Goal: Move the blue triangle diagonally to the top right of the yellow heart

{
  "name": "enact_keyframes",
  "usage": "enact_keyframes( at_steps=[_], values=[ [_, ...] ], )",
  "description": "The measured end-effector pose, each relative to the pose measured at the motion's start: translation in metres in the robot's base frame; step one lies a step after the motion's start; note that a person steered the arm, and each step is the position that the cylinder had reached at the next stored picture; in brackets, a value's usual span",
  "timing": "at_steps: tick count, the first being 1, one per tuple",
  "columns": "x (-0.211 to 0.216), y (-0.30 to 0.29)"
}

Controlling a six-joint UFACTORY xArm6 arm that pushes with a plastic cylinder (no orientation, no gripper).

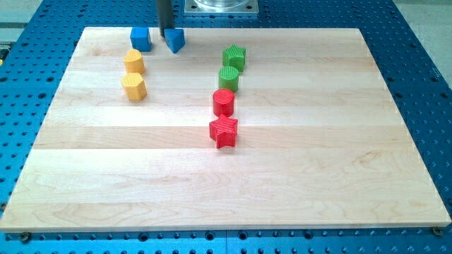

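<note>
The blue triangle (175, 40) lies near the board's top edge, left of centre. My tip (164, 35) is right against its upper left side, between it and a blue cube (140, 38). The rod comes down from the view's top. A yellow block that looks like the heart (134, 61) lies below the blue cube, so the blue triangle is up and to the right of it. A second yellow block, a hexagon (133, 86), lies just below the heart.
A green star (234, 56), a green cylinder (228, 78), a red cylinder (223, 102) and a red star (224, 132) form a column near the middle of the wooden board (318, 176). A blue perforated table surrounds the board.
</note>
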State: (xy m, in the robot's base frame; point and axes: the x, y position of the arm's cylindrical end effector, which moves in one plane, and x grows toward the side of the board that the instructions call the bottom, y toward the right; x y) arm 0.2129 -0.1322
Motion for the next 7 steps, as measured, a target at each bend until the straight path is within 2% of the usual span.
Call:
enact_keyframes(
  at_steps=[1,3,5,6,7],
  values=[
    [0.021,0.025],
    [0.001,0.101],
    [0.028,0.076],
    [0.025,0.100],
    [0.003,0.100]
  ],
)
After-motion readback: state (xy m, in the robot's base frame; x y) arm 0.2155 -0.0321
